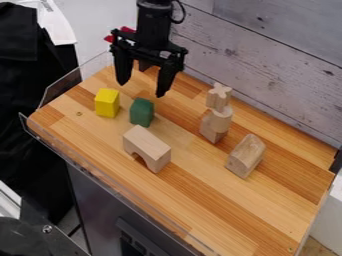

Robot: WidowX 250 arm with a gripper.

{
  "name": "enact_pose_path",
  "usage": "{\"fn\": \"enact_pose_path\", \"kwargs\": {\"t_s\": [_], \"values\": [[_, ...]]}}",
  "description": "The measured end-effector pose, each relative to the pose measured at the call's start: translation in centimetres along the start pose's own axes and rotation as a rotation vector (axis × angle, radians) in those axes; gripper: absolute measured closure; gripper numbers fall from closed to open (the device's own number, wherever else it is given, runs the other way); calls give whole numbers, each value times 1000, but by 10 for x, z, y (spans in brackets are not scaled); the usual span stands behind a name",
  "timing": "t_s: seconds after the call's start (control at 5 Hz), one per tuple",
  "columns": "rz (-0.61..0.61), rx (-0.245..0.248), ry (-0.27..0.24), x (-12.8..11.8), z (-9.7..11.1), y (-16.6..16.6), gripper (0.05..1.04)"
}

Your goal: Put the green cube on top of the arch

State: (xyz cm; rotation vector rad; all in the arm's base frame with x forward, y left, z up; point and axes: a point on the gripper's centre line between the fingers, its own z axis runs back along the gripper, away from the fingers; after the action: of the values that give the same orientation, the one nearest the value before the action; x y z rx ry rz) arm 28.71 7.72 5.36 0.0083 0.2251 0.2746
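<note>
The camera view shows the gripper with fingers spread and nothing between them, above and behind the green cube, which stands beside the arch; grasping comes first, likely needing a lowering over the cube.

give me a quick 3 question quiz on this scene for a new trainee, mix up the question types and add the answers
1. Multiple choice: how do the fingers of the gripper stand?
a) closed on a block
b) apart, with nothing between them
c) pressed together, empty

2. True or false: the green cube rests on the wooden tabletop, not on the arch.

3. Fill in the colour: in the camera view, the leftmost block is ____.

Key: 1 b; 2 true; 3 yellow
</note>
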Motion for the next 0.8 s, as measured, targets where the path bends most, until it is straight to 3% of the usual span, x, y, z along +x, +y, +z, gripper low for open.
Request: {"fn": "enact_pose_path", "kwargs": {"t_s": [0.6, 0.8], "values": [[39, -26, 12, 1, -20, 0, 85], [52, -29, 63, 0, -35, 3, 85]]}}
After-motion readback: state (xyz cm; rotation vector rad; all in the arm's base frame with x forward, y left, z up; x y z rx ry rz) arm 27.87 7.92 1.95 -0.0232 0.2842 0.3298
